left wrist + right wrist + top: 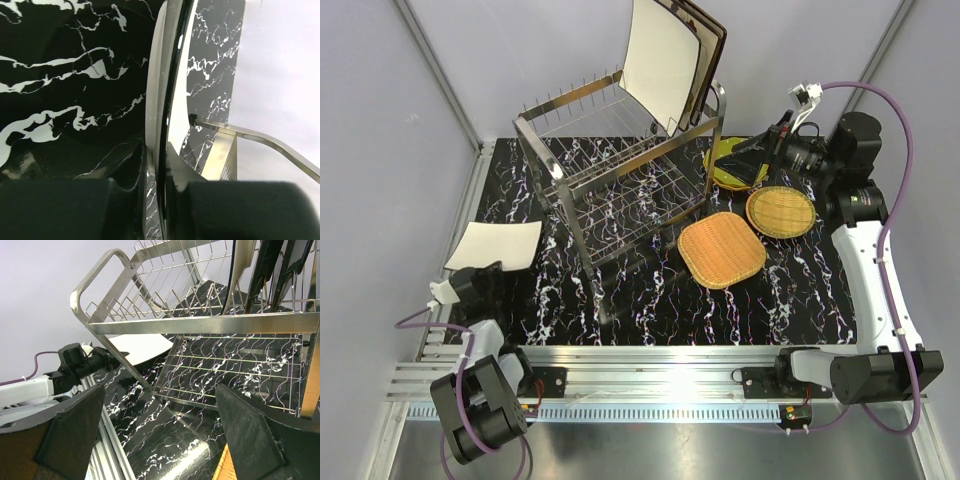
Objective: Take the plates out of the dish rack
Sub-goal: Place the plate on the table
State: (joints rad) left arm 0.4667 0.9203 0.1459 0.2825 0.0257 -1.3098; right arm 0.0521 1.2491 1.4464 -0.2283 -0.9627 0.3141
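Observation:
The chrome dish rack (620, 170) stands mid-table. A large cream square plate (662, 60) and darker plates (712, 45) behind it stand upright at the right end of its top tier; they also show in the right wrist view (240, 270). My left gripper (480, 275) is shut on the near edge of another cream square plate (495, 245), low at the table's left edge; the plate's rim (156, 100) sits between the pads. My right gripper (765, 150) is open and empty (165, 435), right of the rack, above a green plate (732, 162).
Two wicker plates lie on the table right of the rack, a squarish one (720, 250) and a round one (780, 210). The rack's lower tier (240, 370) holds nothing. Grey walls close in the back and sides. A metal rail (650, 385) runs along the near edge.

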